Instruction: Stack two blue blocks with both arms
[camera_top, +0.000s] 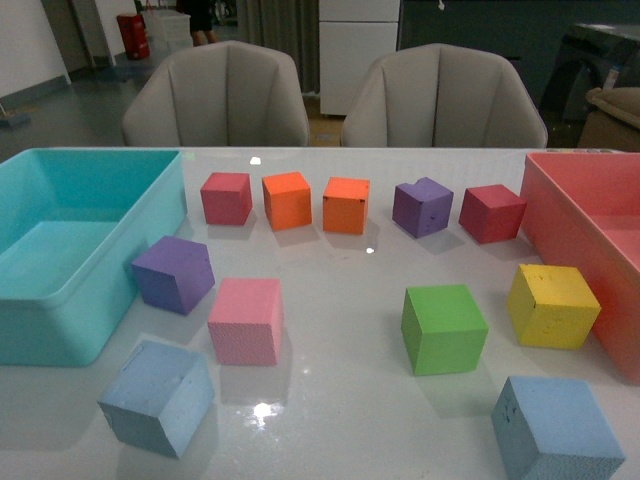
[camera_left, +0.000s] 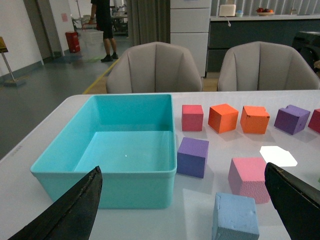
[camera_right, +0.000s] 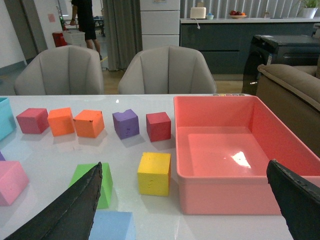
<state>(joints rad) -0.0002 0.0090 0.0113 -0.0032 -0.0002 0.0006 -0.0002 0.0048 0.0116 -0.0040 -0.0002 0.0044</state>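
Two pale blue blocks lie on the white table near its front edge. One blue block (camera_top: 158, 397) is at the front left, one blue block (camera_top: 555, 430) at the front right. Neither arm shows in the front view. In the left wrist view the left gripper (camera_left: 185, 210) is open, its black fingers (camera_left: 75, 210) wide apart, with the left blue block (camera_left: 235, 217) between them, untouched. In the right wrist view the right gripper (camera_right: 185, 210) is open, and the right blue block (camera_right: 112, 226) lies beside its finger (camera_right: 75, 210).
A turquoise bin (camera_top: 30, 330) stands at the left, a pink-red bin (camera_top: 560, 200) at the right. Purple (camera_top: 174, 274), pink (camera_top: 246, 320), green (camera_top: 443, 328) and yellow (camera_top: 552, 305) cubes lie mid-table. Red, orange and purple cubes line the back. Two grey chairs stand behind.
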